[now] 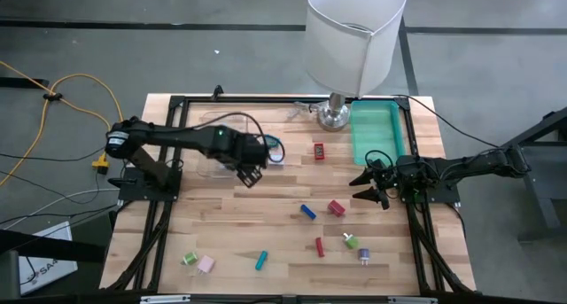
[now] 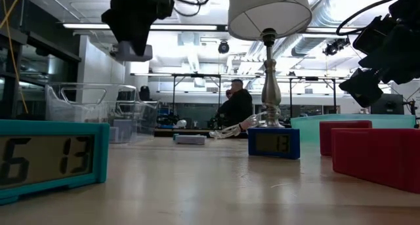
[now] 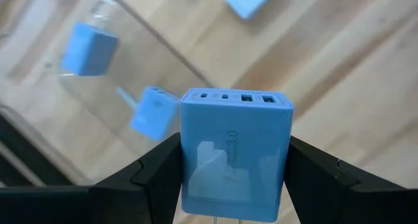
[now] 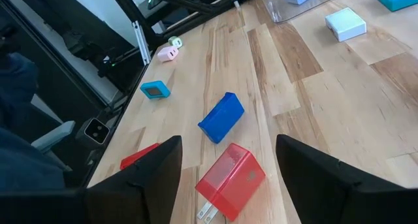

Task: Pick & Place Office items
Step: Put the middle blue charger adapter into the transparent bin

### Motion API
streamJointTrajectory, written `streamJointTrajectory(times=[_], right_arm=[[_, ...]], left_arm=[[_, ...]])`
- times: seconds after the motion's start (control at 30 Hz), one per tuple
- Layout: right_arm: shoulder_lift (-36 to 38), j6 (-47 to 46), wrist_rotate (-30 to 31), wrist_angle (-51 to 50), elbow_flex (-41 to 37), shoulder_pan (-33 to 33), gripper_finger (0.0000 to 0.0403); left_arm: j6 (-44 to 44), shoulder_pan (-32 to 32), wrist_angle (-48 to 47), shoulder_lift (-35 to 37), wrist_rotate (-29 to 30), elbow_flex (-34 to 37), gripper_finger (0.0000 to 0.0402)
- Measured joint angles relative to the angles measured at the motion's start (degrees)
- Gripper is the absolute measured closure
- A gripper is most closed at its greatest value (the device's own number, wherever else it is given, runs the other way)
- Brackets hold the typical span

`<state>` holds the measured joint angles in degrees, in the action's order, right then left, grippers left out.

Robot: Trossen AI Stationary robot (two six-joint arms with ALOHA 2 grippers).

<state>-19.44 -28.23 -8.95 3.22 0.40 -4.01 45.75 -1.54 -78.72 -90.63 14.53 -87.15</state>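
The high view looks straight down on the whole table (image 1: 266, 251). The low view looks level across it. Both show the lamp (image 1: 354, 34).

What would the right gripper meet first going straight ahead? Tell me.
Most likely the red block: it lies right ahead of the open right gripper, between its fingers. The dark blue piece comes next. Depth is uncertain.

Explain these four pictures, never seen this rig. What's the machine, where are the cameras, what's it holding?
Two robot arms work at a wooden table. One camera looks down from overhead, one sits at tabletop level, and one rides on each wrist. The left gripper is shut on a light blue charger block, held above the table beside a clear bin with similar blocks inside. The right gripper is open and empty, hovering over a red block and a dark blue one. More small coloured pieces lie scattered, beside a lamp and a teal tray.
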Motion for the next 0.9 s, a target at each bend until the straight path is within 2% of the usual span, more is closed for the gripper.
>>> streamJointTrajectory(times=[0.23, 0.4, 0.6, 0.77, 0.9], right_arm=[[0.00, 0.00, 0.00, 0.00, 0.00, 0.00, 0.0167], [0.00, 0.00, 0.00, 0.00, 0.00, 0.00, 0.0167], [0.00, 0.00, 0.00, 0.00, 0.00, 0.00, 0.0167], [0.00, 0.00, 0.00, 0.00, 0.00, 0.01, 0.0167], [0.00, 0.00, 0.00, 0.00, 0.00, 0.01, 0.0167]], left_arm=[[-1.24, 4.87, -1.12, 1.86, 2.14, 2.98, 0.0183], [-1.38, 8.75, 5.37, 9.16, 2.00, 12.88, 0.0183], [-5.74, 15.07, 13.48, 16.65, -1.20, 23.83, 0.0183], [-10.03, 21.83, 15.75, 16.43, -1.34, 27.20, 0.0183], [-14.60, 26.87, 19.98, 13.84, -6.22, 28.67, 0.0183]])
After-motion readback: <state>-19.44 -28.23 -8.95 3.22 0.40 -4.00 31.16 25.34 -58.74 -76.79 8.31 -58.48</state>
